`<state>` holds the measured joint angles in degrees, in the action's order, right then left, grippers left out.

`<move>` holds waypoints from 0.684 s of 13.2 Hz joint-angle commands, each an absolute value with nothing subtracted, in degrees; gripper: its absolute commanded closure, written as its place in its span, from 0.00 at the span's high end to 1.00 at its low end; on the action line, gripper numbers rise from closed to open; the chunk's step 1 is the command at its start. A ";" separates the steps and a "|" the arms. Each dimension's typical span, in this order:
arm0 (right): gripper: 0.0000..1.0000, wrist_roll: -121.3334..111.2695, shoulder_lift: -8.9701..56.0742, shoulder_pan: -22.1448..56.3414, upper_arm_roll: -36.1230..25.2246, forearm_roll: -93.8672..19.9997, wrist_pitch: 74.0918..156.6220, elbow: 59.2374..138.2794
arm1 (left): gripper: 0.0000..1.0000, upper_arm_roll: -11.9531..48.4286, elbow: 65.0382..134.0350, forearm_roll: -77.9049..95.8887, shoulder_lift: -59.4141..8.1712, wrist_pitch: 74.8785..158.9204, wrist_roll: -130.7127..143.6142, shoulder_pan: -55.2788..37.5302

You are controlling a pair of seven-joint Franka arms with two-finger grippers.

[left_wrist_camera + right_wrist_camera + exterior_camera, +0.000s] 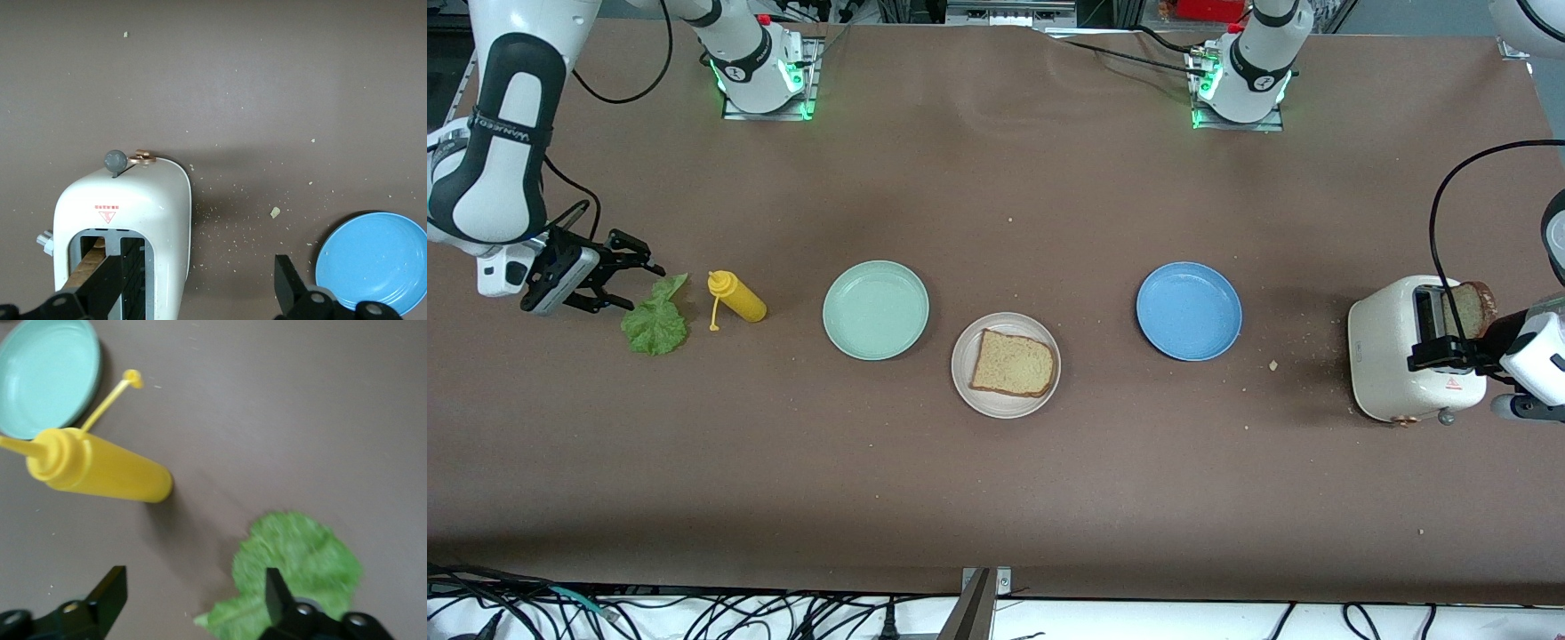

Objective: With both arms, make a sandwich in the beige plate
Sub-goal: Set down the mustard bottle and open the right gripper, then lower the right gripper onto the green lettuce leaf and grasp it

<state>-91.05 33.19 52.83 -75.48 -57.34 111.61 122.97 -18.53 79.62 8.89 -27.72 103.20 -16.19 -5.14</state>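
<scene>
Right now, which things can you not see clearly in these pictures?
- Bread slice in the toaster: lower part hidden in the slot; left gripper covers it in the front view.
- Lettuce leaf: blurred and partly covered by the right gripper in its wrist view.
- Blue plate: cut by the left wrist view's edge.

We look down on a brown tabletop (253, 80) scattered with pale crumbs, one larger crumb (275, 212) lying between the toaster and the blue plate. The white toaster (160, 220) has a grey lever knob (115, 160) and a copper dial (141, 159) at one end, and a red warning mark on its top. A brown-crusted bread slice (85, 268) sits in its slot. Our left hand (193, 287) is spread open over it, one black finger (110, 280) at the slot, the other beside the toaster. The blue plate (373, 260) lies near that second finger.
</scene>
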 commanded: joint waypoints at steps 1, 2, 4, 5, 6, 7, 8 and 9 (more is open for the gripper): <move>0.99 -82.66 34.10 53.26 -77.43 -53.28 116.86 122.70 | 1.00 -18.37 79.19 6.50 -27.60 102.66 -16.17 -5.10; 0.99 -78.79 34.45 53.26 -77.43 -51.43 119.50 122.61 | 1.00 -18.37 79.19 6.50 -27.60 102.66 -16.17 -5.10; 0.99 -70.97 36.64 53.35 -77.26 -49.40 122.68 122.61 | 1.00 -18.37 79.19 6.50 -27.60 102.66 -16.17 -5.10; 0.99 -67.10 38.65 53.52 -77.17 -49.39 122.96 122.61 | 1.00 -18.46 79.19 6.50 -27.60 102.66 -16.17 -5.10; 0.99 -63.84 40.06 53.87 -76.91 -49.39 123.13 122.61 | 1.00 -18.46 79.19 6.50 -27.60 102.66 -16.17 -5.10; 0.99 -60.76 41.04 53.88 -76.47 -49.39 123.31 122.61 | 1.00 -18.37 79.19 6.50 -27.60 102.66 -16.17 -5.10; 0.99 -58.73 41.74 53.79 -75.51 -49.39 124.01 122.61 | 1.00 -18.46 79.19 6.50 -27.60 102.66 -16.26 -5.10; 0.99 -58.45 41.92 53.44 -74.28 -50.09 125.41 122.61 | 1.00 -18.46 79.19 6.50 -27.60 102.66 -16.26 -5.10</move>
<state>-61.80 39.25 52.98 -75.15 -50.09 123.66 122.98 -18.54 79.62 8.89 -27.72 103.21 -16.19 -5.14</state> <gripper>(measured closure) 0.004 0.000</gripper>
